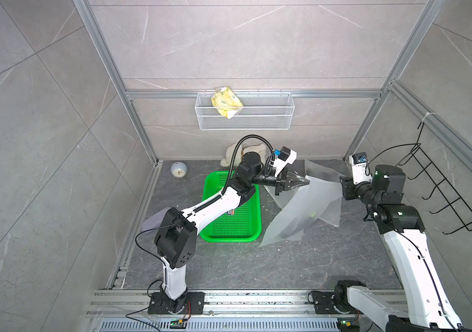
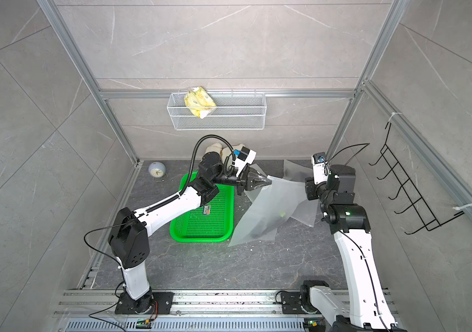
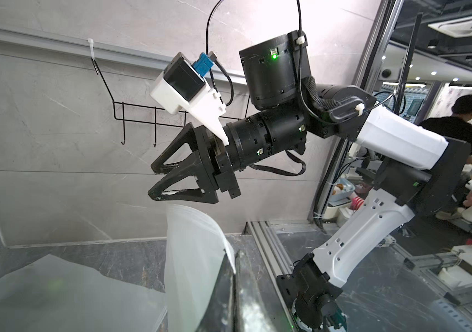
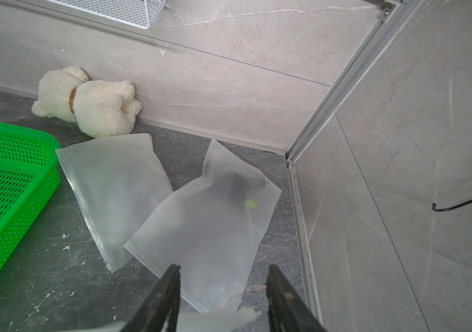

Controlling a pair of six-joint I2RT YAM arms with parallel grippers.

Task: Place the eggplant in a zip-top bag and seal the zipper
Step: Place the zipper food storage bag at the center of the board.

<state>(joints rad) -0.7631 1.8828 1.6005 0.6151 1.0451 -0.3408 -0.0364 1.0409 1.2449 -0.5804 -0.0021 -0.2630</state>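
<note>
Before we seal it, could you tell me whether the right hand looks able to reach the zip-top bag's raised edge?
Probably yes: the right hand is open right beside the zip-top bag, with nothing between them.

No legible text; tray sticker (image 2: 206, 210), yellow packet (image 1: 227, 101) print unreadable.

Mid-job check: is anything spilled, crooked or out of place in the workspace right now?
White flecks litter the tabletop beside the green tray, like spilled crumbs. A plush toy lies toppled against the back wall, and a yellow packet sticks out crooked from the wire basket.
</note>
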